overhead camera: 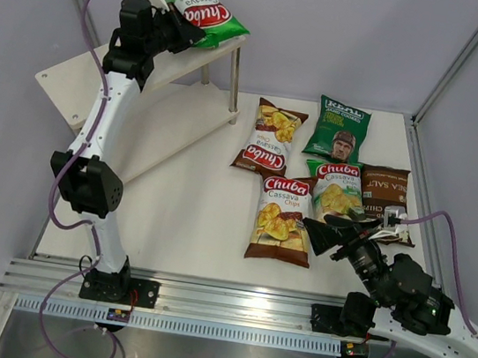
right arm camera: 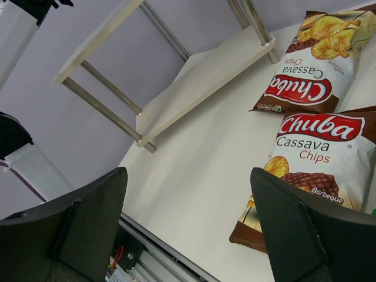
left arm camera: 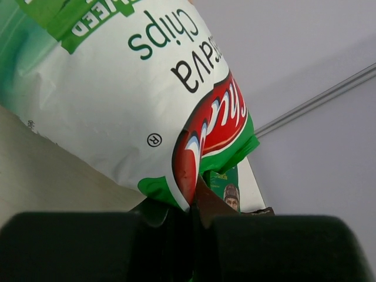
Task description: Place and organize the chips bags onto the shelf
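A glossy green-and-white Chuba cassava chips bag [overhead camera: 205,7] lies tilted at the far right end of the top board of a small two-tier shelf [overhead camera: 80,75] of pale cream wood on thin metal legs, one corner overhanging. The left gripper [overhead camera: 181,30] has its jaws pinched narrowly on the bag's crimped edge. The bag looks light, air-puffed, slippery and easily crushed, so the flat sealed seam is probably the safest hold, not the belly. On the white table [overhead camera: 188,225] lie two brown Chuba bags [overhead camera: 282,219], a second green-white Chuba bag [overhead camera: 337,188], a dark green bag with a man's face [overhead camera: 339,129] and a dark brown bag [overhead camera: 386,193]. The right gripper [overhead camera: 330,229] hovers beside them, jaws wide, holding nothing.
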`<act>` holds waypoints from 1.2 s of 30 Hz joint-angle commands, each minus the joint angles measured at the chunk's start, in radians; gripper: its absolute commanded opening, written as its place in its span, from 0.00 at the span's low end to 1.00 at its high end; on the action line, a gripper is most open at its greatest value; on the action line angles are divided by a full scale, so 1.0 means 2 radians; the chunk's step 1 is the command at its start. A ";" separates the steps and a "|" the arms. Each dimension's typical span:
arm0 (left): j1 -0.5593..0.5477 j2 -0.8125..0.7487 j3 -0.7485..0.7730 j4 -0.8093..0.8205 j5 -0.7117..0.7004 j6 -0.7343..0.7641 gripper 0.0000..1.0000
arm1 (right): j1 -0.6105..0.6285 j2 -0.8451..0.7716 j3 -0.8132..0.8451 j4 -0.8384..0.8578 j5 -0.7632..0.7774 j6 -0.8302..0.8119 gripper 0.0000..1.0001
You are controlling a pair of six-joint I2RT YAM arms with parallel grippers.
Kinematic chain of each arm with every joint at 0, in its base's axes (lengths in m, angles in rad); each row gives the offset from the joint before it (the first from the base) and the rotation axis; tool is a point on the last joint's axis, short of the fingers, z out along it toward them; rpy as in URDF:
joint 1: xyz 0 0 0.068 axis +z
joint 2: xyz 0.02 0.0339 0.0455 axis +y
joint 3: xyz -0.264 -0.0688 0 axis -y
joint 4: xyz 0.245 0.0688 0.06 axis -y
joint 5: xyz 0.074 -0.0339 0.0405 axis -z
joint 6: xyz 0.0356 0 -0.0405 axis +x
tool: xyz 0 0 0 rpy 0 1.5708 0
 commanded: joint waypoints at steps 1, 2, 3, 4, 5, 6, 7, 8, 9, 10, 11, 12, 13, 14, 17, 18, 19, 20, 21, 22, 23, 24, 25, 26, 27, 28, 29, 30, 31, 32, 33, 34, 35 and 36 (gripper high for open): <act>-0.003 0.001 0.001 0.038 0.020 -0.021 0.11 | 0.003 -0.006 0.004 0.000 0.026 0.008 0.94; -0.003 0.000 -0.003 0.039 0.021 -0.026 0.14 | 0.003 -0.007 0.003 -0.004 0.029 0.008 0.94; -0.005 -0.002 -0.005 0.043 0.021 -0.027 0.16 | 0.003 -0.007 0.003 -0.005 0.031 0.010 0.94; -0.006 -0.003 -0.006 0.043 0.021 -0.026 0.20 | 0.004 -0.007 0.002 -0.005 0.035 0.010 0.94; -0.007 -0.005 -0.006 0.041 0.018 -0.023 0.28 | 0.004 -0.008 0.002 -0.005 0.035 0.010 0.94; -0.008 -0.007 -0.007 0.041 0.018 -0.021 0.30 | 0.004 -0.007 0.002 -0.005 0.036 0.010 0.94; -0.008 -0.012 -0.007 0.040 0.018 -0.019 0.32 | 0.004 -0.007 0.003 -0.007 0.039 0.010 0.94; -0.008 -0.014 -0.012 0.039 0.012 -0.016 0.37 | 0.004 -0.006 0.003 -0.009 0.041 0.010 0.94; -0.008 -0.018 -0.016 0.038 0.010 -0.015 0.43 | 0.003 -0.004 0.004 -0.009 0.043 0.010 0.94; -0.008 -0.022 -0.019 0.036 0.005 -0.012 0.49 | 0.003 -0.004 0.004 -0.011 0.045 0.010 0.95; -0.008 -0.030 -0.027 0.034 -0.002 -0.007 0.55 | 0.004 -0.003 0.004 -0.011 0.047 0.010 0.95; -0.008 -0.035 -0.030 0.033 -0.005 -0.005 0.65 | 0.003 -0.004 0.004 -0.013 0.048 0.008 0.96; -0.008 -0.039 -0.033 0.030 -0.014 0.002 0.70 | 0.003 0.000 0.004 -0.015 0.054 0.007 0.98; -0.008 -0.048 -0.036 0.026 -0.018 0.005 0.75 | 0.003 0.002 0.006 -0.018 0.058 0.005 0.99; -0.006 -0.060 -0.041 0.013 -0.031 0.013 0.89 | 0.003 0.029 0.025 -0.051 0.082 0.013 0.99; -0.003 -0.061 -0.042 0.005 -0.033 0.015 0.93 | 0.003 0.039 0.032 -0.064 0.087 0.016 1.00; -0.002 -0.066 -0.044 0.003 -0.033 0.016 0.99 | 0.004 0.064 0.048 -0.074 0.092 0.018 0.99; -0.001 -0.070 -0.045 0.001 -0.036 0.017 0.99 | 0.003 0.077 0.056 -0.096 0.094 0.019 0.99; 0.002 -0.079 -0.048 -0.003 -0.037 0.018 0.99 | 0.004 0.091 0.065 -0.106 0.097 0.025 1.00; 0.002 -0.085 -0.055 -0.002 -0.037 0.020 0.99 | 0.003 0.122 0.073 -0.116 0.097 0.026 1.00; 0.003 -0.091 -0.059 -0.002 -0.038 0.022 0.99 | 0.003 0.137 0.086 -0.128 0.097 0.027 0.99; 0.005 -0.102 -0.062 -0.002 -0.038 0.023 0.99 | 0.002 0.166 0.092 -0.133 0.097 0.026 1.00; 0.005 -0.107 -0.070 -0.002 -0.036 0.024 0.99 | 0.002 0.180 0.098 -0.137 0.097 0.028 0.99; 0.005 -0.114 -0.072 -0.004 -0.036 0.027 0.99 | 0.001 0.195 0.108 -0.146 0.096 0.031 1.00; 0.005 -0.120 -0.074 -0.010 -0.037 0.028 0.99 | -0.002 0.225 0.114 -0.149 0.085 0.031 0.99; 0.005 -0.135 -0.077 -0.014 -0.037 0.031 0.99 | -0.025 0.241 0.126 -0.152 0.071 0.030 1.00; 0.005 -0.143 -0.079 -0.019 -0.042 0.034 0.99 | -0.047 0.256 0.131 -0.152 0.046 0.024 0.99; 0.005 -0.150 -0.080 -0.034 -0.048 0.038 0.99 | -0.081 0.271 0.133 -0.144 0.010 0.017 0.99; 0.005 -0.160 -0.081 -0.042 -0.052 0.041 0.99 | -0.116 0.295 0.129 -0.136 -0.074 0.014 1.00; 0.005 -0.179 -0.085 -0.053 -0.061 0.047 0.99 | -0.180 0.304 0.122 -0.104 -0.117 0.007 1.00; 0.005 -0.191 -0.088 -0.072 -0.067 0.051 0.99 | -0.201 0.317 0.115 -0.087 -0.175 0.004 0.99; 0.005 -0.204 -0.093 -0.081 -0.070 0.055 0.99 | -0.215 0.324 0.107 -0.077 -0.185 0.004 0.99; 0.005 -0.234 -0.102 -0.087 -0.075 0.062 0.99 | -0.238 0.331 0.104 -0.067 -0.189 0.005 1.00; 0.005 -0.250 -0.126 -0.095 -0.078 0.065 0.99 | -0.250 0.337 0.104 -0.062 -0.195 0.003 0.99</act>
